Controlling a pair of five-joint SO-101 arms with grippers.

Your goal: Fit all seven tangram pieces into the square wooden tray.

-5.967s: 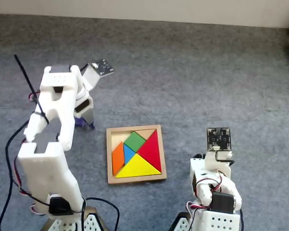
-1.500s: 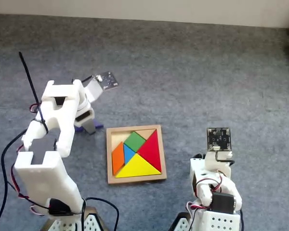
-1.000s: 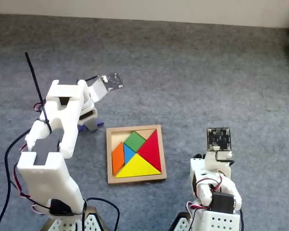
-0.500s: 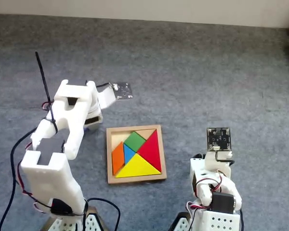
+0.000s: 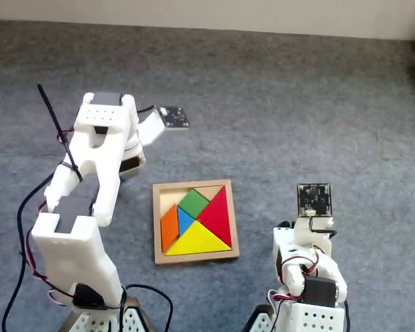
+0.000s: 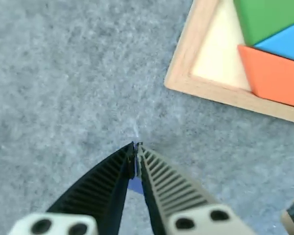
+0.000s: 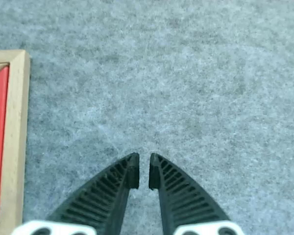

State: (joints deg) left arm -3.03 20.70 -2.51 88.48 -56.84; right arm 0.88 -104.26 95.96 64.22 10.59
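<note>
Square wooden tray (image 5: pixel 194 259) sits mid-table, toward the near edge, flat on the grey felt-like covering of the table (image 5: pixel 297 104). It has a raised pale wood rim.

Six pieces lie flat in it:
- red big triangle (image 5: pixel 218 216) on the right side
- yellow big triangle (image 5: pixel 197 241) along the near rim
- green square (image 5: pixel 193 203) set as a diamond
- small blue triangle (image 5: pixel 185 220)
- orange parallelogram (image 5: pixel 169 227) against the left rim
- tan wood-coloured triangle (image 5: pixel 209 191) at the far rim

One triangular slot (image 5: pixel 167 200) in the tray's far left corner shows the bare light floor. The painted pieces look smooth, with flat colour.

Left hand (image 6: pixel 136 145) is over the felt just off that far left corner of the tray. Its ribbed fingers are pinched almost together on a thin dark blue piece (image 6: pixel 134 185), of which only a sliver shows, so its shape can't be made out.

Right hand (image 7: pixel 142 159) is over bare felt beside the tray's right rim. It is nearly closed, with a narrow gap and nothing in it. That arm is folded at the near right of the table.
</note>
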